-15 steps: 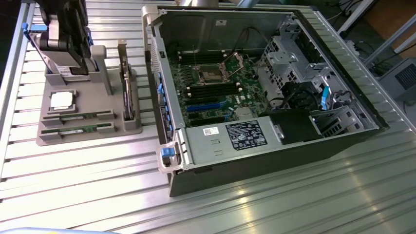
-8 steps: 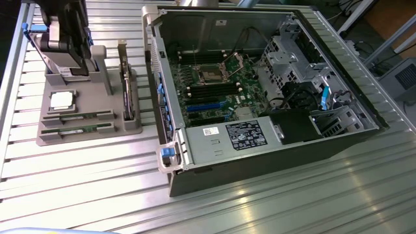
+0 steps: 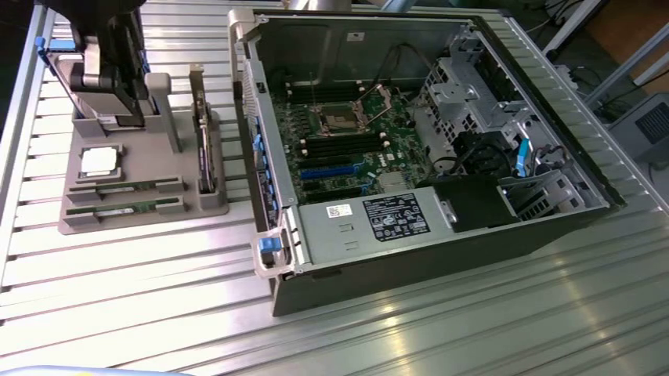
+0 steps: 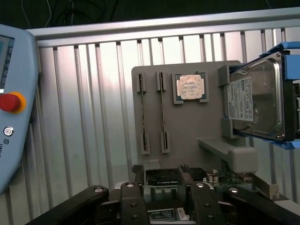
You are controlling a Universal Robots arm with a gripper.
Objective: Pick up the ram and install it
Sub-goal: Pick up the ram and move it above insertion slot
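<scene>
Standing on edge in the grey plastic holder [image 3: 146,168] are two sticks, the inner ram stick [image 3: 124,189] just beside the processor and the outer ram stick [image 3: 124,210] parallel to it along the holder's rim. Each is a long, thin green board carrying a row of small dark chips, its ends seated in slotted posts. From the wrist view they read as two narrow dark lines side by side. The same holder carries one square silver processor [image 4: 190,86] in a shallow pocket. It also carries one hard drive [image 4: 255,98], metal-faced with a white label and clipped in a blue plastic caddy, and one dark expansion card [image 3: 204,149] upright in its slot. The holder sits on the ribbed aluminium bench [image 3: 418,329], beside one open computer case [image 3: 418,258]. The case's green motherboard [image 3: 361,137] shows black slots near the socket. The tool [image 4: 161,172] has two black fingers [image 4: 137,180] part open, pinching nothing, over the card end of the holder, apart from both sticks. One light-blue teach pendant [image 4: 14,70] with a red button [image 4: 9,101] lies on the bench past the ram side of the holder.
</scene>
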